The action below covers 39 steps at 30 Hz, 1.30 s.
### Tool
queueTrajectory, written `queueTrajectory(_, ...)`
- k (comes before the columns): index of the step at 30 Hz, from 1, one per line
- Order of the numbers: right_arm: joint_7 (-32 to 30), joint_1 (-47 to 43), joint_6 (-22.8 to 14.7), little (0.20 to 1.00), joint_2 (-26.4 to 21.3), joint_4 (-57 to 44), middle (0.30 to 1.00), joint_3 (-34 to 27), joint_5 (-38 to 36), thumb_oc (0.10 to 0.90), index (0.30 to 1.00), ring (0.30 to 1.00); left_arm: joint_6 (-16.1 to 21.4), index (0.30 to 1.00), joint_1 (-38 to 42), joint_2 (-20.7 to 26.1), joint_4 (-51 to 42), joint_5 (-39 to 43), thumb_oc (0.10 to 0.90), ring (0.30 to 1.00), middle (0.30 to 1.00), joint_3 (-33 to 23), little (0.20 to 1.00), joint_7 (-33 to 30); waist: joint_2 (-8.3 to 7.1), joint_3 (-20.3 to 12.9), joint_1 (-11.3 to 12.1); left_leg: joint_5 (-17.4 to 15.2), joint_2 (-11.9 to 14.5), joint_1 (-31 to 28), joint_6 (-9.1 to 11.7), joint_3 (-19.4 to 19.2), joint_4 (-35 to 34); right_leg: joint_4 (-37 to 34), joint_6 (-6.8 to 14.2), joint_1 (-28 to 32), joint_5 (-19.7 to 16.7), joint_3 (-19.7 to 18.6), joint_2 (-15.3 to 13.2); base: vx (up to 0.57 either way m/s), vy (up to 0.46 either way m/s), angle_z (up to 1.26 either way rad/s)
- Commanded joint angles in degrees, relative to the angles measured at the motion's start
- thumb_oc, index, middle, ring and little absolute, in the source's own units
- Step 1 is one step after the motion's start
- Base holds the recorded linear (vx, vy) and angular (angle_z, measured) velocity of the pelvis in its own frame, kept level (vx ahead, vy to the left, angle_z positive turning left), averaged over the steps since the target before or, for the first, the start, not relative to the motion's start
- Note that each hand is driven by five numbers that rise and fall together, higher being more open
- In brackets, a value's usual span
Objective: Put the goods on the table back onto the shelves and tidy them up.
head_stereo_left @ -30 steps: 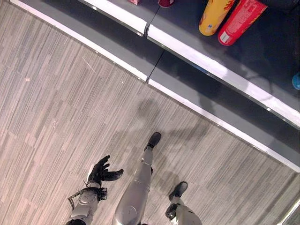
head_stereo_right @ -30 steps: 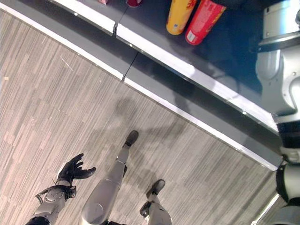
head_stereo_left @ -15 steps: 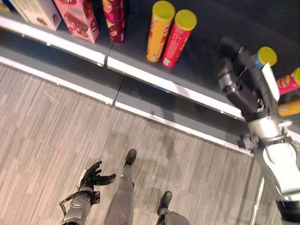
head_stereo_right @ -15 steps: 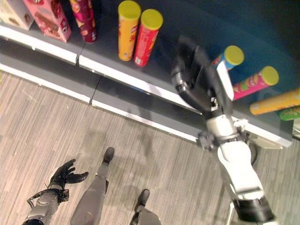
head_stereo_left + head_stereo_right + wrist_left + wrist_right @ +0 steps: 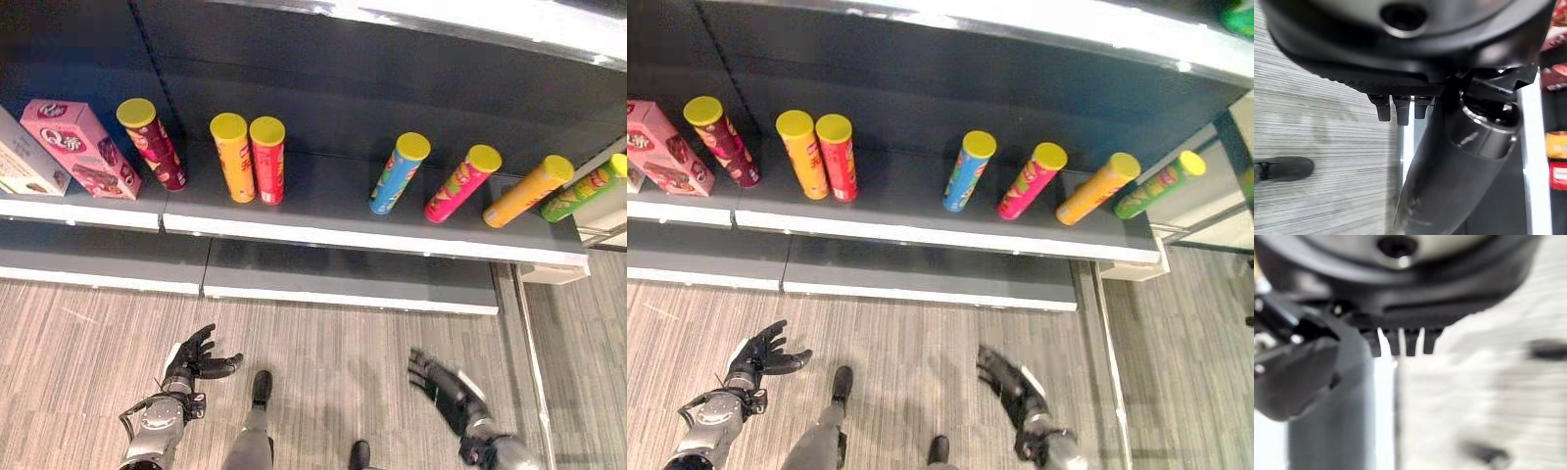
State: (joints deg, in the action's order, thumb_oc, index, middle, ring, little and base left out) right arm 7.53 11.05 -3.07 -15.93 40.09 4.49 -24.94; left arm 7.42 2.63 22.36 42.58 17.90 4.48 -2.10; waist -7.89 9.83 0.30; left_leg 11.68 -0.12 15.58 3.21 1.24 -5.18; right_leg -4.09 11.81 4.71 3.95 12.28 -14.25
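Several snack cans stand in a row on the dark shelf: a maroon can, a yellow can touching a red can, then a blue can, a pink can, an orange can and a green can. A pink box stands at the shelf's left end. My left hand hangs low over the floor, open and empty. My right hand is also low over the floor, closed with nothing in it.
A white box sits left of the pink one. A lower shelf board juts out just above the striped grey floor. A white fixture stands at the shelf's right end. A shelf's white edge shows past my left hand.
The camera has tilted up, bringing the whole shelf row into view. My right hand has dropped from beside the blue can on the shelf to low over the floor. My left hand has moved a little higher.
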Motion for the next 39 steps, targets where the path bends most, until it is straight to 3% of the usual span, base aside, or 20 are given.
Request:
queueTrajectory(1, -2.30, -0.71, -4.10, 0.900, -1.65, -6.67, 0.900, -1.05, 0.80, 0.800, 0.900, 0.900, 3.43, 0.900, -0.43, 0.76, 0.01, -0.59, 0.800, 0.900, 0.900, -1.01, 0.900, -1.46, 1.32, -3.10, 0.06, -9.25, 2.88, -4.30, 2.12, 1.13, 0.18, 0.93, 3.14, -1.79, -11.50, -0.24, -2.00, 0.05, 0.088, -0.07)
queueTrajectory(8, -3.63, -3.28, -3.67, 0.900, 1.02, -0.27, 0.900, 0.80, 2.92, 0.800, 0.900, 0.900, 2.90, 0.900, -1.09, -0.83, 3.80, -1.73, 0.800, 0.900, 0.900, 0.40, 0.900, -1.22, 0.96, -3.20, 0.34, -10.35, 1.74, -4.75, 1.05, 1.04, 1.16, 2.58, 3.19, -1.98, -15.23, -1.01, -3.16, 0.04, 0.088, 0.02)
queueTrajectory(10, -3.88, -3.34, -3.57, 0.900, 0.97, 0.78, 0.900, 0.61, 3.51, 0.800, 0.900, 0.900, 2.70, 0.900, -1.67, -1.30, 4.82, -2.39, 0.800, 0.900, 0.900, 0.87, 0.900, -0.83, 1.15, -3.18, 0.19, -10.94, 0.63, -5.49, 0.06, 1.88, 1.10, 6.19, 3.19, -2.57, -17.76, -1.72, -4.35, 0.12, 0.226, 0.20)
queueTrajectory(12, -4.17, -3.31, -3.17, 0.900, 0.65, 2.05, 0.900, -0.40, 4.11, 0.800, 0.900, 0.900, 2.25, 0.900, -2.73, -1.55, 4.80, -2.81, 0.800, 0.900, 0.900, 1.18, 0.900, -0.09, 2.52, -1.82, -0.60, -12.19, -1.49, -8.94, -2.51, 3.63, 0.75, 18.71, 2.26, -6.81, -22.56, -5.30, -5.62, 0.20, 0.392, 0.46)
queueTrajectory(13, -4.17, -3.32, -3.17, 0.900, 0.66, 2.05, 0.900, -0.41, 4.12, 0.800, 0.900, 0.900, 2.24, 0.900, -2.72, -1.55, 4.80, -2.81, 0.800, 0.900, 0.900, 1.18, 0.900, -0.10, 2.51, -1.94, -0.63, -12.11, -1.52, -8.79, -2.54, 3.65, 0.73, 18.67, 2.28, -6.94, -22.63, -5.30, -5.64, 0.13, 0.279, 0.39)
queueTrajectory(16, -4.70, -5.45, -3.19, 0.900, 0.58, 2.83, 0.900, 0.82, 3.99, 0.800, 0.900, 0.900, 1.97, 0.900, -2.77, -1.66, 4.96, -2.61, 0.800, 0.900, 0.900, 1.31, 0.900, -0.22, 4.26, 1.52, -0.99, -12.98, -0.85, -11.66, -4.32, 5.11, 0.98, 27.99, 0.79, -12.78, -23.53, -10.11, -3.09, 0.12, 0.172, 0.11)
queueTrajectory(17, -4.76, -6.10, -3.42, 0.900, 0.77, 3.50, 0.900, 1.57, 4.00, 0.800, 0.900, 0.900, 2.00, 0.900, -2.71, -2.13, 5.65, -2.60, 0.800, 0.900, 0.900, 1.11, 0.900, -0.14, 4.60, 1.77, -0.97, -13.52, -0.56, -12.28, -4.42, 5.06, 0.86, 27.43, 0.13, -14.00, -19.90, -10.28, -2.00, 0.13, 0.109, 0.10)
queueTrajectory(18, -4.76, -6.14, -3.44, 0.900, 0.75, 3.54, 0.900, 1.58, 3.99, 0.800, 0.900, 0.900, 2.02, 0.900, -2.69, -2.14, 5.67, -2.60, 0.800, 0.900, 0.900, 1.09, 0.900, -0.14, 4.59, 1.93, -0.91, -13.62, -0.52, -12.47, -4.37, 4.99, 0.84, 27.65, 0.07, -13.95, -19.69, -10.33, -1.97, 0.11, 0.054, 0.06)
queueTrajectory(19, -4.81, -6.61, -3.35, 0.900, 0.69, 3.44, 0.900, 2.02, 3.97, 0.800, 0.900, 0.900, 2.16, 0.900, -2.57, -2.24, 6.25, -2.14, 0.800, 0.900, 0.900, 0.84, 0.900, -0.30, 4.52, 2.23, -0.90, -13.72, -0.32, -12.78, -4.33, 4.76, 0.86, 25.87, -0.35, -15.15, -16.93, -10.09, -0.94, 0.20, -0.033, -0.02)
queueTrajectory(20, -4.99, -8.12, -3.12, 0.900, 0.55, 3.43, 0.900, 3.22, 3.79, 0.800, 0.900, 0.900, 2.23, 0.900, -2.28, -2.28, 6.73, -1.29, 0.800, 0.900, 0.900, 0.69, 0.900, -0.54, 4.05, 2.78, -0.59, -14.38, 0.06, -13.53, -3.67, 3.98, 0.51, 16.51, -1.23, -15.87, -9.73, -6.67, 1.79, 0.20, -0.028, -0.05)
queueTrajectory(21, -4.99, -8.14, -3.13, 0.900, 0.55, 3.44, 0.900, 3.22, 3.79, 0.800, 0.900, 0.900, 2.23, 0.900, -2.26, -2.28, 6.74, -1.29, 0.800, 0.900, 0.900, 0.68, 0.900, -0.54, 4.07, 2.75, -0.67, -14.32, 0.08, -13.46, -3.67, 4.06, 0.49, 16.34, -1.24, -15.81, -9.84, -6.57, 1.80, 0.27, -0.082, -0.10)
queueTrajectory(23, -5.44, -9.86, -3.45, 0.900, 0.00, 4.64, 0.900, 4.29, 3.53, 0.800, 0.900, 0.900, 1.88, 0.900, -1.77, -2.59, 7.73, -1.60, 0.800, 0.900, 0.900, 1.15, 0.900, -1.14, 2.80, 3.23, -1.23, -15.73, -1.07, -14.93, -3.58, 3.63, 0.79, 6.32, -0.40, -16.80, -8.59, -4.58, 5.55, 0.25, -0.056, -0.27)
queueTrajectory(24, -5.30, -9.51, -3.78, 0.900, -0.23, 3.97, 0.900, 3.87, 3.14, 0.800, 0.900, 0.900, 2.20, 0.900, -2.59, -3.28, 5.96, -1.77, 0.800, 0.900, 0.900, 2.18, 0.900, -0.30, 1.89, 3.21, -0.29, -16.26, -1.95, -15.30, -3.31, 3.10, 1.79, 3.01, -0.49, -13.63, -9.00, -1.67, 4.79, 0.18, -0.048, -0.07)
queueTrajectory(27, -5.74, -9.98, -3.51, 0.900, -0.75, 4.39, 0.900, 3.53, 3.19, 0.800, 0.900, 0.900, 2.38, 0.900, -3.00, -4.18, 5.20, -0.87, 0.800, 0.900, 0.900, 1.66, 0.900, -0.44, 1.54, 2.10, -0.13, -16.38, -1.41, -15.62, -2.82, 1.50, 1.36, 0.69, -0.11, -12.53, -10.90, -1.91, 5.17, 0.08, -0.056, 0.69)
queueTrajectory(39, -7.29, -8.94, -3.14, 0.900, -0.11, 9.66, 0.900, 1.69, 5.81, 0.800, 0.900, 0.900, 2.32, 0.900, -2.95, -4.09, 4.61, -2.11, 0.800, 0.900, 0.900, 2.06, 0.900, -0.56, 2.75, 0.76, -1.46, -16.89, -1.59, -16.66, -2.88, -1.93, 0.18, -0.12, 0.02, -11.81, -11.32, -2.65, 4.54, 0.03, 0.007, -0.38)
